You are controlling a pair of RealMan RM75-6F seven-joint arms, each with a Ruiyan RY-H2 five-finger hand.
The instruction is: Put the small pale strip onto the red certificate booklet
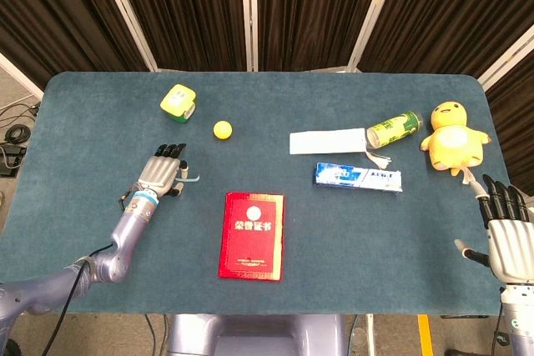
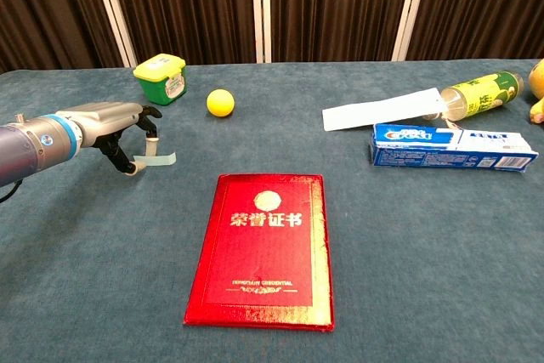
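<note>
Nearest the table's front edge, the red certificate booklet (image 2: 265,248) is lying closed. Further back left, the small pale strip (image 2: 158,159) is being pinched by the left hand (image 2: 119,127). Far right, the right hand (image 1: 509,239) is being held open, fingers spread.

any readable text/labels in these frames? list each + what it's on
"荣誉证书": gold characters on the red certificate booklet.
Small gold line lower on the booklet cover: too small to read.
Blue and white toothpaste box: brand print blurred, unreadable.
Green can: label print unreadable.
Green tub: label too small to read.
</note>
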